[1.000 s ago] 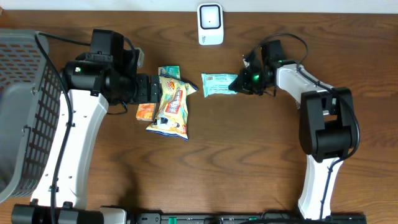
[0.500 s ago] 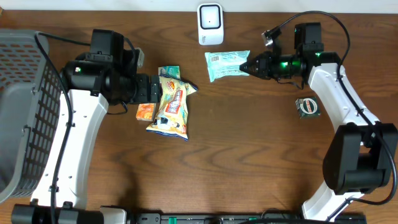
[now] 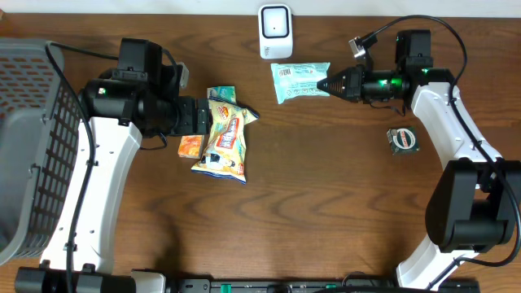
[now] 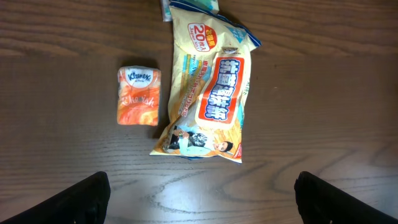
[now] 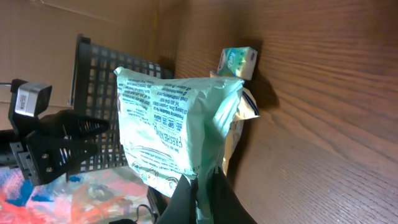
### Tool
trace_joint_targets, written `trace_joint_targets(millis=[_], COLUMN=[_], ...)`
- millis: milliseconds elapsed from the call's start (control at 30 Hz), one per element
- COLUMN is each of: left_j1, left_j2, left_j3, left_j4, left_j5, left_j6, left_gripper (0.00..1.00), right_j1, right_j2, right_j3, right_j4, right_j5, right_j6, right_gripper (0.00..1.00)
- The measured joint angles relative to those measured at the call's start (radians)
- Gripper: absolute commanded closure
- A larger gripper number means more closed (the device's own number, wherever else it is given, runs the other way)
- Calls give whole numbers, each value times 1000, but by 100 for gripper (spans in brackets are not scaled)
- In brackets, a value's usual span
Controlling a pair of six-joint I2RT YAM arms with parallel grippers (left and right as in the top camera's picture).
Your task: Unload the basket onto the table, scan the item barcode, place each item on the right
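A mint-green packet (image 3: pixel 299 80) hangs in the air just below and to the right of the white scanner (image 3: pixel 275 31), its barcode label facing up at its left end. My right gripper (image 3: pixel 324 84) is shut on the packet's right edge. The right wrist view shows the packet (image 5: pixel 174 124) pinched between the dark fingers of that gripper (image 5: pixel 202 193). My left gripper (image 3: pixel 203 118) hovers open over a yellow snack bag (image 3: pixel 225 138). In the left wrist view its gripper (image 4: pixel 199 202) holds nothing, and the bag (image 4: pixel 208 87) lies beyond it.
An orange tissue pack (image 3: pixel 190 146) lies left of the snack bag, and a small green box (image 3: pixel 221 94) sits above it. A grey basket (image 3: pixel 32 146) stands at the far left. A small square box (image 3: pixel 403 140) lies under the right arm.
My right arm lifted the green packet and carried it back and right, near the scanner, slowing in the last half second. The square box came into view. The left arm stayed still.
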Motion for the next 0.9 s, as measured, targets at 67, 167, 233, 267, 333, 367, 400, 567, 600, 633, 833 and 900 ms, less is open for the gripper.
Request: trace_joint_targets(millis=[67,167,233,267,333,367,400,567,600,633,833,900], left_j1=[0,0,0,0,0,0,0,0,0,0,0,0], left_j2=[0,0,0,0,0,0,0,0,0,0,0,0], left_j3=[0,0,0,0,0,0,0,0,0,0,0,0], left_j4=[0,0,0,0,0,0,0,0,0,0,0,0], left_j5=[0,0,0,0,0,0,0,0,0,0,0,0], left_j6=[0,0,0,0,0,0,0,0,0,0,0,0], left_gripper=[6,6,6,6,6,6,6,6,6,6,6,6], right_j1=[0,0,0,4,9,17,27,167,202,226,410,443], right_j2=[-2,-24,-47,-61,-89,-104,-113,-127,-127,-127,-127,-127], right_j3=[0,0,0,0,0,0,0,0,0,0,0,0], right_j4=[0,0,-1,0,0,2,7,75,93,108,211,210], right_j5=[2,19,50,79,139,185,225,584,665,728,1186,1265], right_j6=[0,1,8,12,19,21,22,0,-13,-24,-185,-222], right_gripper=[99,99,99,99,99,99,99,99,99,99,99,99])
